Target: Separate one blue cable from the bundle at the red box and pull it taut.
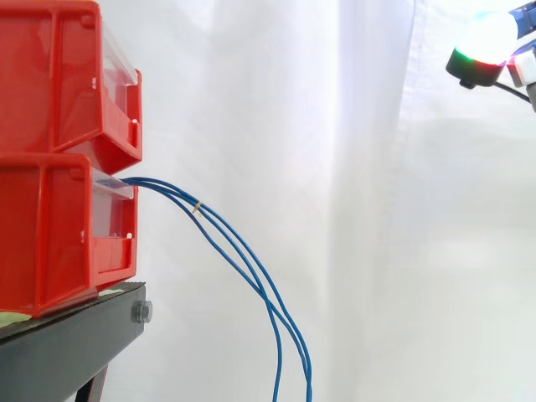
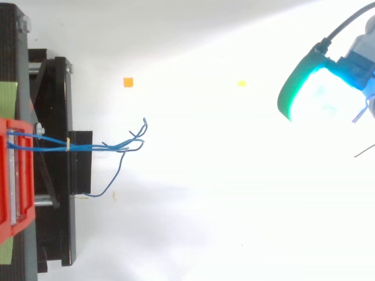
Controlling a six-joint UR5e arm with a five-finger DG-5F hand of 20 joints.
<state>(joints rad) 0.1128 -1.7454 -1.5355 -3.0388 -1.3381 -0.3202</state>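
Observation:
A bundle of thin blue cables [image 1: 243,260] comes out of the lower red bin [image 1: 50,234] and droops down past the bottom of the side view. A small yellowish band [image 1: 196,206] ties them together close to the bin. From above, the blue cables [image 2: 94,146] run right from the red bin [image 2: 7,175], and their loose ends splay apart. The hand [image 1: 484,46] is high at the far right, well away from the cables, with a glowing pad showing. In the top view the hand [image 2: 316,93] glows cyan and green in the upper right corner.
A second red bin [image 1: 59,75] is stacked on the lower one, both on a black stand [image 1: 75,343]. A white curtain hangs behind. An orange marker [image 2: 128,82] and a yellow marker [image 2: 241,84] lie on the white floor.

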